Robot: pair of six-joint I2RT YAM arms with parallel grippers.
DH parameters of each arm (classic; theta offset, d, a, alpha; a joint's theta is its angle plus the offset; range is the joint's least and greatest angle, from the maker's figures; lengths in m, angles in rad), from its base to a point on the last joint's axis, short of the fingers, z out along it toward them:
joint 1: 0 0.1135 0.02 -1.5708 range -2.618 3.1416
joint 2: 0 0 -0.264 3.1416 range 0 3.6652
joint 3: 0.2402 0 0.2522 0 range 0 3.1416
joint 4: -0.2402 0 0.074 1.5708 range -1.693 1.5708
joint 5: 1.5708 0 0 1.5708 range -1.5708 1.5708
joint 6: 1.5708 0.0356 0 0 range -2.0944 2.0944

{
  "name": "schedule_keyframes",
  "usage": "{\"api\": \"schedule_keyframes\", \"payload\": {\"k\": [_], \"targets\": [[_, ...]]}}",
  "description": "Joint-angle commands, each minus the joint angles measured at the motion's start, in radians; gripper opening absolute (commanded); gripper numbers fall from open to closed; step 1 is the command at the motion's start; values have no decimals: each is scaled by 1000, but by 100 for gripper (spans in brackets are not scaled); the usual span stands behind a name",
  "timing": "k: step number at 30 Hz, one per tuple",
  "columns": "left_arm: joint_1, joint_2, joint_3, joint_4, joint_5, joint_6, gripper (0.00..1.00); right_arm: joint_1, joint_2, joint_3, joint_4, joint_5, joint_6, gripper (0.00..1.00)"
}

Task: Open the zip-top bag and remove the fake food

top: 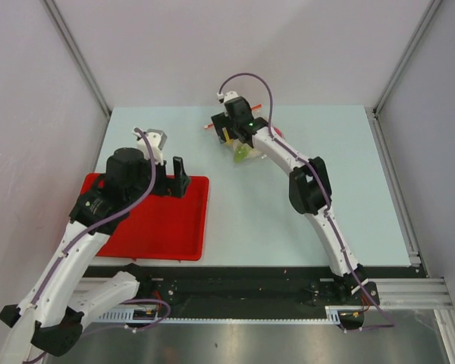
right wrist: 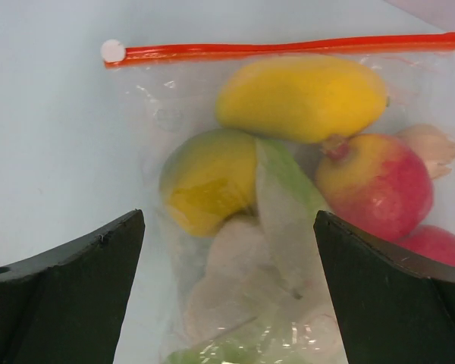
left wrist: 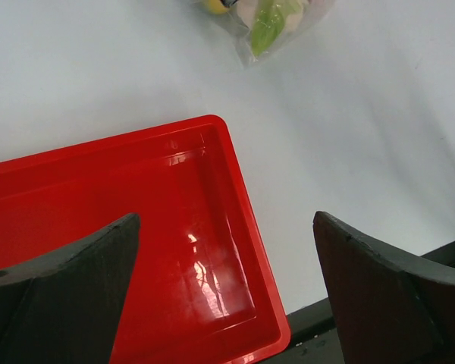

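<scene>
Grey walls [top: 30, 114] close round a pale table [top: 288, 227]. Its red tray [top: 174, 227] lies at about 8 o'clock, and the left gripper [left wrist: 226, 220] hangs above the tray's far side, fingers wide apart with nothing between them. At 12 o'clock, near the far edge and well apart from the tray, the bag [right wrist: 159, 106] lies flat. Over it hovers the right gripper [right wrist: 229, 216], fingers spread at the left part of the bag's zip end, clamping nothing; whether they touch the plastic I can't tell. From the wrist camera the red strip [right wrist: 288, 47] runs straight along the bag's 12 o'clock side, white slider [right wrist: 113, 51] at its 9 o'clock end. All the food [left wrist: 267, 26] sits inside: yellow oval [right wrist: 303, 95] by the strip, yellow-green piece [right wrist: 205, 178] at 9 o'clock, red balls [right wrist: 375, 186] at 3 o'clock, pale lumps [right wrist: 227, 296] toward 6 o'clock
</scene>
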Motion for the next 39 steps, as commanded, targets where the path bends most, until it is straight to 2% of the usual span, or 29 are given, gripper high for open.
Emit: {"api": "schedule_keyframes", "payload": {"k": [1,4,7,13,15,16,17,19,20,22,24,27,29,33,34,35,39], "targets": [[17,1,2,15,16,29,100,25,9,-2,48,58,-16,100],[19,6,2,22,19,29,100,26,-11,-77,20,109,-27,100],[19,23,6,22,20,16,100,22,-51,-195,7,206,-48,100],[19,72,31,45,34,-55,100,22,-127,-313,-113,432,-15,100],[23,99,45,52,39,-92,99,21,-197,-480,-98,486,-13,100],[26,111,49,61,40,-105,100,21,-289,-555,-28,496,-18,100],[32,124,54,68,40,-137,99,21,-354,-738,15,490,-25,100],[43,154,48,103,94,-191,100,22,-510,-890,71,482,-6,100],[46,165,43,124,112,-208,100,24,-552,-930,47,480,22,100],[56,202,28,207,181,-246,99,27,-635,-999,-48,436,105,100],[60,236,22,273,221,-283,99,53,-760,-1028,-104,327,136,100],[60,344,23,519,374,-339,99,68,-923,-1042,-171,154,199,100],[59,490,51,595,506,-374,99,65,-998,-1042,-231,74,293,100],[49,763,254,586,592,-354,98,-2,-1144,-1056,-377,6,500,100],[49,808,290,577,599,-336,97,-49,-1158,-1068,-419,-68,528,100],[49,896,328,568,596,-330,97,-66,-1172,-1079,-434,-96,544,100],[39,1065,504,598,568,-346,97,-131,-1265,-1122,-463,-162,594,100]]}}
